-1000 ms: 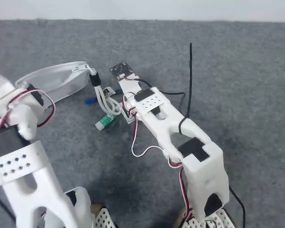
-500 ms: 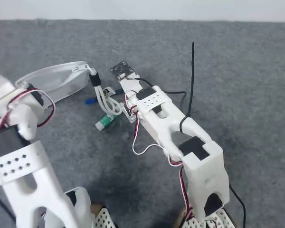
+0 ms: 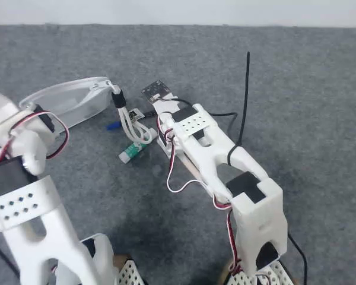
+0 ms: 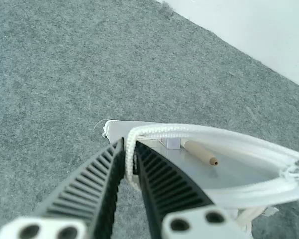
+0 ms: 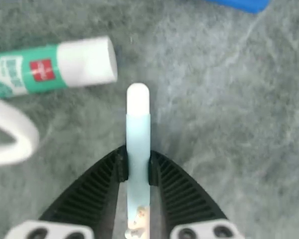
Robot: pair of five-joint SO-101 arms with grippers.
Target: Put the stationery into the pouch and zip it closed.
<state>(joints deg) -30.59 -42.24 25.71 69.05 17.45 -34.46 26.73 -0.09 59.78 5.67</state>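
The left gripper (image 4: 125, 155) pinches the zip edge of the open pouch (image 4: 204, 132), which lies on the grey mat (image 4: 50, 74). The right arm stretches forward, with the right gripper (image 5: 138, 167) clenched on a pale blue pen (image 5: 138, 124) just beside a green glue stick (image 5: 55, 67).

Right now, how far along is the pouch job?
Done: a pencil lies inside the open pouch. In hand: left gripper pinches the pouch rim; right gripper holds a pale blue pen. Remaining: glue stick, blue item, zipping.
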